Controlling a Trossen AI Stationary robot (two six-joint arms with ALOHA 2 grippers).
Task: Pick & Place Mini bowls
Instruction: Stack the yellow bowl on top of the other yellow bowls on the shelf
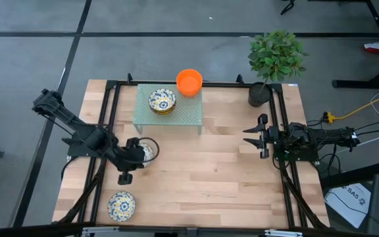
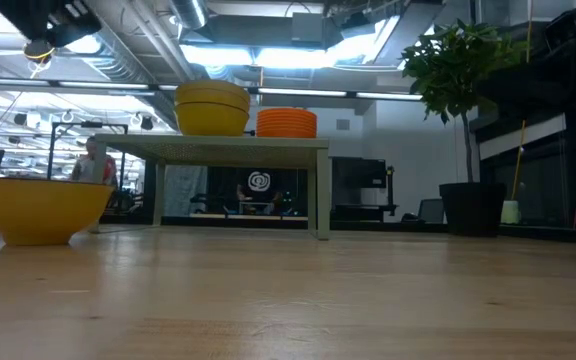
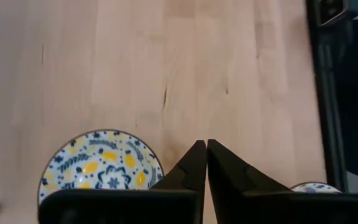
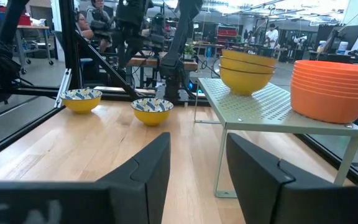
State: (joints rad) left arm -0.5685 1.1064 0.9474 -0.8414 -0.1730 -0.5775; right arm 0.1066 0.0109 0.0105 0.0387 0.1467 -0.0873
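The wooden slatted table is bounded by a black metal frame along its sides. At the near left corner, one small round floral bowl, white inside with blue-and-yellow pattern, is set on the table. The left tool is positioned above a second floral bowl at the left-centre of the table; in the left wrist view its fingers are seen pressed together and clenched on nothing, with the patterned bowl just beside them.

At the rear centre, a pale green perforated metal riser shelf is placed on the table. A stack of floral bowls with yellow outsides is carried on its left part, and a stack of plain bright orange plastic bowls on its rear right corner. The two stacks are apart.

A dark pot with a green leafy plant is located at the rear right corner. The right tool is held over the right edge of the table, well apart from all bowls, with its fingers spread and released.
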